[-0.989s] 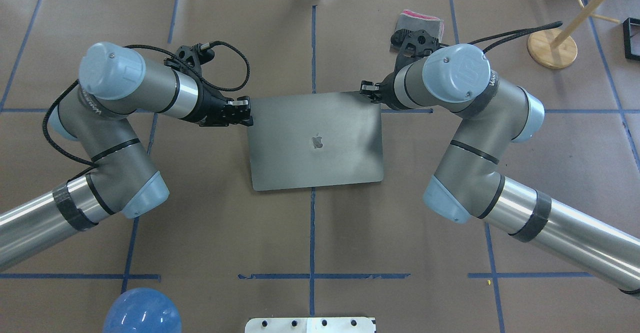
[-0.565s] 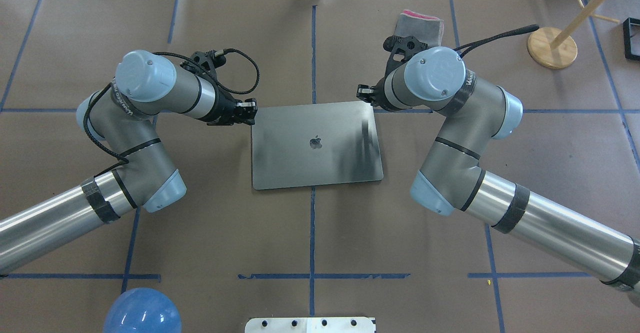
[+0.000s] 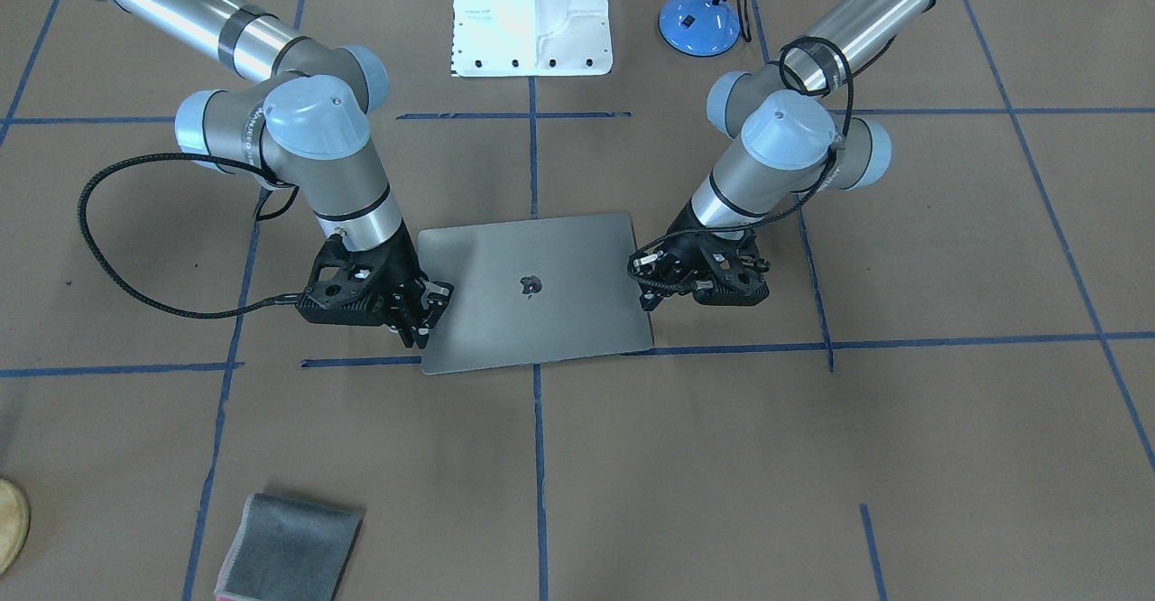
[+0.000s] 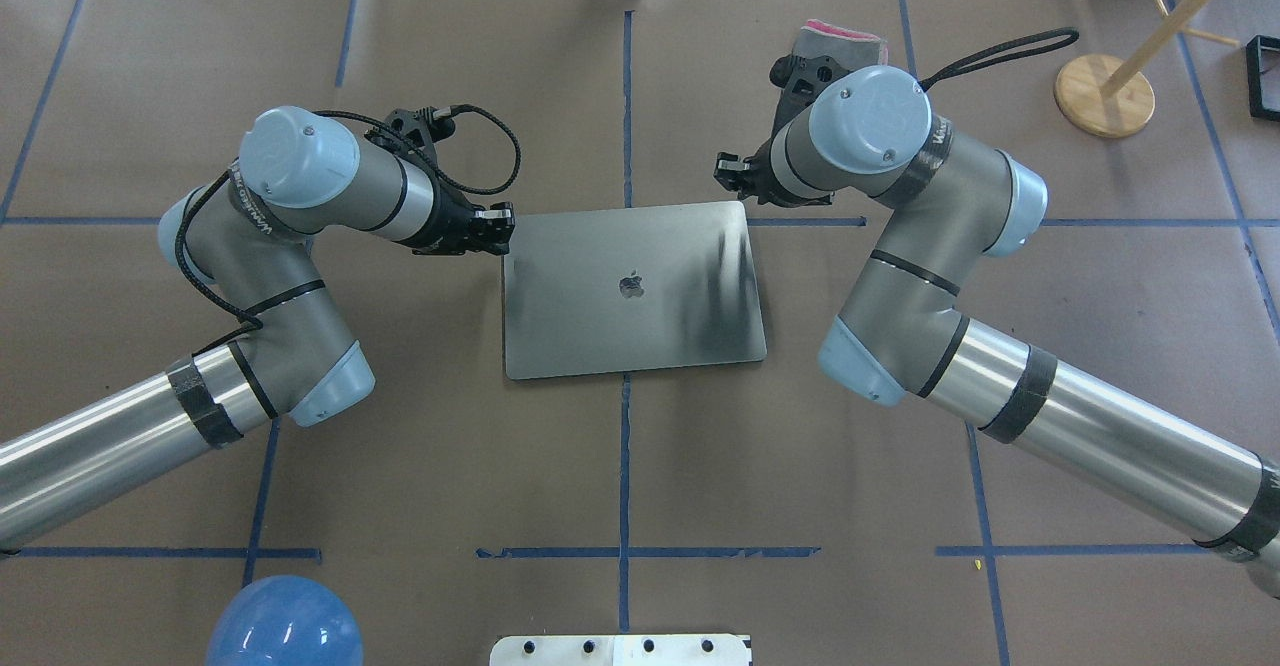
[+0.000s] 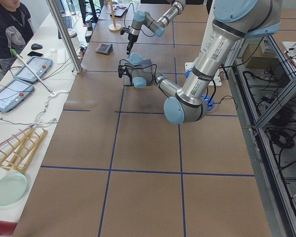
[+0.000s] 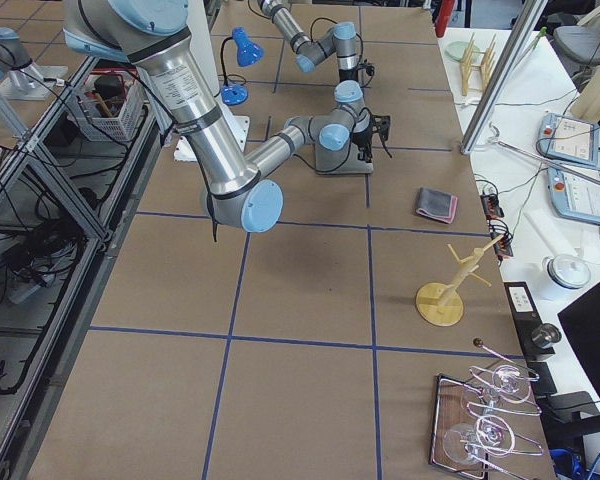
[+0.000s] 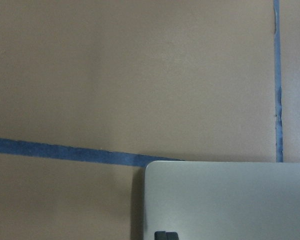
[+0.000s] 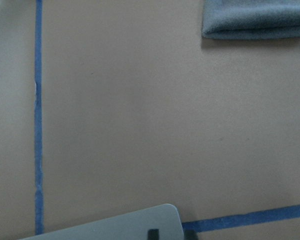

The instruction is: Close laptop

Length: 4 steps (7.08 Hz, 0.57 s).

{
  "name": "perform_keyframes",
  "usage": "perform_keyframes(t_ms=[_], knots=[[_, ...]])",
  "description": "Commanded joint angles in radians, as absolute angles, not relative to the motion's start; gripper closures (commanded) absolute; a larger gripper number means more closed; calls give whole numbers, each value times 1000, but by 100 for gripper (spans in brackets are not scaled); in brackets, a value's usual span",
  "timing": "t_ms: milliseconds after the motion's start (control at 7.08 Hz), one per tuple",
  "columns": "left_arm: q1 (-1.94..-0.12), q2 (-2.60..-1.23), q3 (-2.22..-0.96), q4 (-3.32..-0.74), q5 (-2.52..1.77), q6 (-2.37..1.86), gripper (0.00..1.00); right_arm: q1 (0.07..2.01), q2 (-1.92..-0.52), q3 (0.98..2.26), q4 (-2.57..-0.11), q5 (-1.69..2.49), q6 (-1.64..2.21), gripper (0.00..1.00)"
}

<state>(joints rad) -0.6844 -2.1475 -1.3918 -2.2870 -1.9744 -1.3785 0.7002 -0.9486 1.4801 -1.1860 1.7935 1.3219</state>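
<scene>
The slim space-grey metal laptop (image 4: 632, 291) lies flat on the brown paper-covered table (image 4: 620, 466). Its lid seems fully down, with the dark logo facing up, so I judge the closing to be practically done.

The left pincer (image 4: 497, 225) is at the laptop's far corner on the left arm's side, and the right pincer (image 4: 728, 171) is at the far corner on the other side. For both, the fingers are pressed together or nearly so, but I cannot tell whether they touch the lid. Each wrist view shows only a small dark tip at its corner.

The danger now is in the leaving. If a tip rests on the metal and the arm goes sideways before it rises, the laptop could be dragged or turned on the table. More downward push on a shut lid would only load the screen and hinge. The small folded grey cloth with a pink edge (image 4: 850, 43) lies beyond the laptop's far edge, close under the right wrist, and a careless swing might catch it.
</scene>
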Motion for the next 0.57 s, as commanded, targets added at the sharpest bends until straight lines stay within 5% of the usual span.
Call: perform_keyframes(t_ms=[0,424], knots=[[-737,-2126,-1454,-2079,-2026,-1285,1,793,-963,1489,-1274,1932,1207,0],[-912,-2044,-1742,-1454,-2082,-628,1,1002,-1122,1549,-1357,2107,787,0]])
